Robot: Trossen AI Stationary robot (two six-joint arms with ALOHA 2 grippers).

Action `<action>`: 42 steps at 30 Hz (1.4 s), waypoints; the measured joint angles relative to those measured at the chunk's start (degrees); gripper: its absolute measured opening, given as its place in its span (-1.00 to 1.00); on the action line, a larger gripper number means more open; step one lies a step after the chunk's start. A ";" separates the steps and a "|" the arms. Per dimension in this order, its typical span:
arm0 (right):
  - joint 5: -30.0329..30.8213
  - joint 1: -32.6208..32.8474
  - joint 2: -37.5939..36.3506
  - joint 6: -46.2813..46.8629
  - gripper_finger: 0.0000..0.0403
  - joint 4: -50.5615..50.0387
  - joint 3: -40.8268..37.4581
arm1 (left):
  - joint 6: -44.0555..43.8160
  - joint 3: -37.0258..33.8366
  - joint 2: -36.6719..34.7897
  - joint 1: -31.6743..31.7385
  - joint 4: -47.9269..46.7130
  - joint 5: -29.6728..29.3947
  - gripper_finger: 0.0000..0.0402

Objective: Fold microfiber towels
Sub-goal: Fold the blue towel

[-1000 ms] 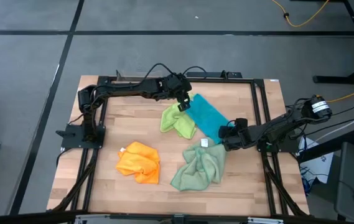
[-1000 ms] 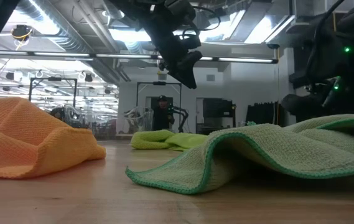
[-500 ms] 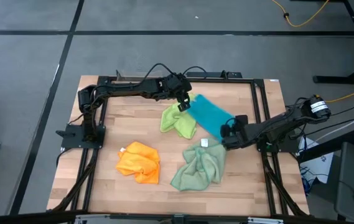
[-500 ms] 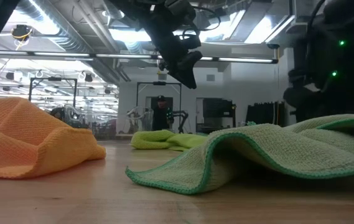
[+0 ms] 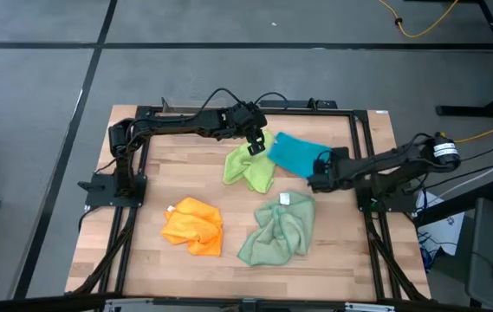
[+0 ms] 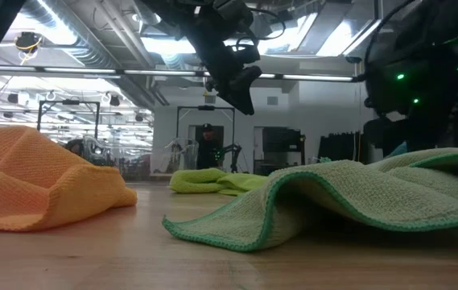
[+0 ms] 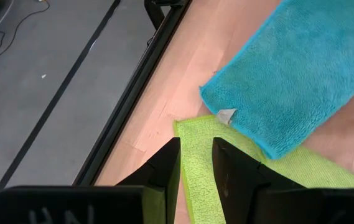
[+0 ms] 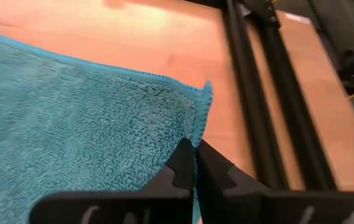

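A: Table (image 5: 185,178) first. Wooden top, black frame rails. Four cloths on it?

B: Four. Pale sage green towel (image 5: 278,232), crumpled, at about 5 o'clock from table centre. Teal blue towel (image 5: 291,152) at 1 o'clock, its right end lifted off the table. Lime green towel (image 5: 248,169) near centre, its far edge tucked under the teal one. Orange towel (image 5: 193,226) bunched at 7 o'clock.

A: Right gripper (image 5: 321,170)?

B: At 3 o'clock of the teal blue towel, on its edge. Wrist view shows the fingers (image 8: 183,163) pressed together with the teal hem pinched between them, close by a corner of the cloth.

A: Left gripper (image 5: 256,144)?

B: At 12 o'clock of the lime green towel, where it meets the teal one. Fingers (image 7: 165,163) stand a narrow gap apart, with lime cloth seen through the gap. They are not touching the cloth; the low view shows them hanging above the table.
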 joint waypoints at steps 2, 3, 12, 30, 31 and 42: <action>0.02 -2.71 0.00 -2.87 -0.99 0.21 0.00 | 0.00 0.00 0.01 -0.01 0.02 -0.01 -0.58; 0.02 -3.94 -0.02 -4.13 -0.99 0.54 0.05 | 0.00 0.00 0.02 0.00 0.02 0.00 -0.58; 3.52 -13.60 -0.04 -27.16 -0.99 8.60 7.50 | -0.33 0.00 0.01 -0.20 -0.03 0.00 -0.58; -16.23 -23.20 0.68 -59.18 -0.99 43.14 10.19 | 4.06 -0.02 0.02 -0.37 -4.97 -4.11 -0.58; -16.69 -23.41 1.13 -59.16 -0.99 43.49 10.19 | 4.06 -0.02 0.02 -0.37 -4.96 -4.16 -0.58; -20.33 -23.52 10.37 -63.72 -0.67 56.63 10.49 | 4.08 -0.02 0.02 -0.39 -6.09 -4.59 -0.58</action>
